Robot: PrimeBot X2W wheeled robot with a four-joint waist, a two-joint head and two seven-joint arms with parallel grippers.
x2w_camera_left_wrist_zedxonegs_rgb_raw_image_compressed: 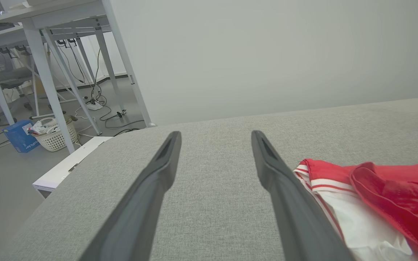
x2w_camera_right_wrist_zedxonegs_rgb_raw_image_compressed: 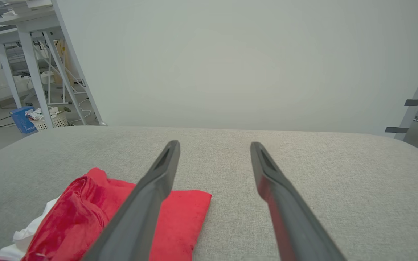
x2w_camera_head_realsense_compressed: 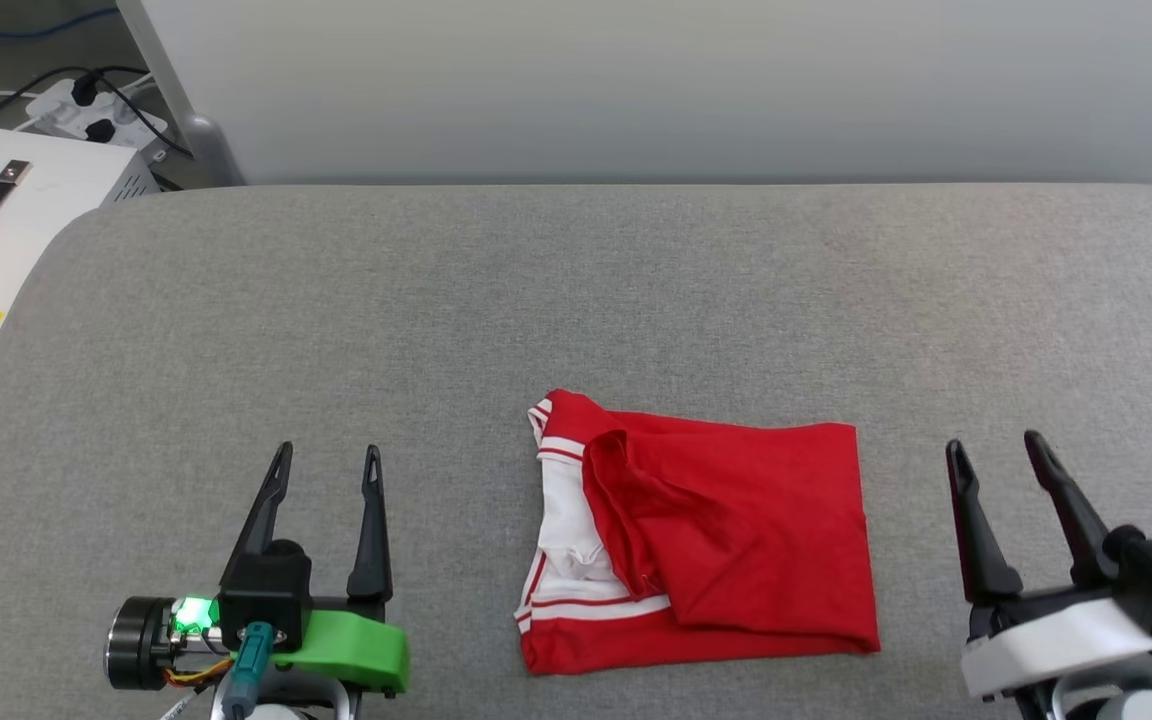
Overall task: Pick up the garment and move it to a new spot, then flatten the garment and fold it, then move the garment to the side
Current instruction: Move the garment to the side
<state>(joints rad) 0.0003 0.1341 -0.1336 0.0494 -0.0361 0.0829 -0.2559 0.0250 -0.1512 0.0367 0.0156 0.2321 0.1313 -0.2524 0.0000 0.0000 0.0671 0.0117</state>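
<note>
garment point(x2w_camera_head_realsense_compressed: 726, 540) folded at 6 o'clock on counter point(x2w_camera_head_realsense_compressed: 536, 300). left gripper point(x2w_camera_head_realsense_compressed: 328, 452) at 8, right gripper point(x2w_camera_head_realsense_compressed: 994, 440) at 4, fingers point(x2w_camera_head_realsense_compressed: 372, 525) spread wide, holding nothing.

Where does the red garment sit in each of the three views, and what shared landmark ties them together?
Head view: garment at lower centre, folded on the grey surface.
Left wrist view: garment in the lower right corner, white sleeve showing.
Right wrist view: garment in the lower left corner.
Shared landmark: the grey surface's far edge against the pale wall.
</note>
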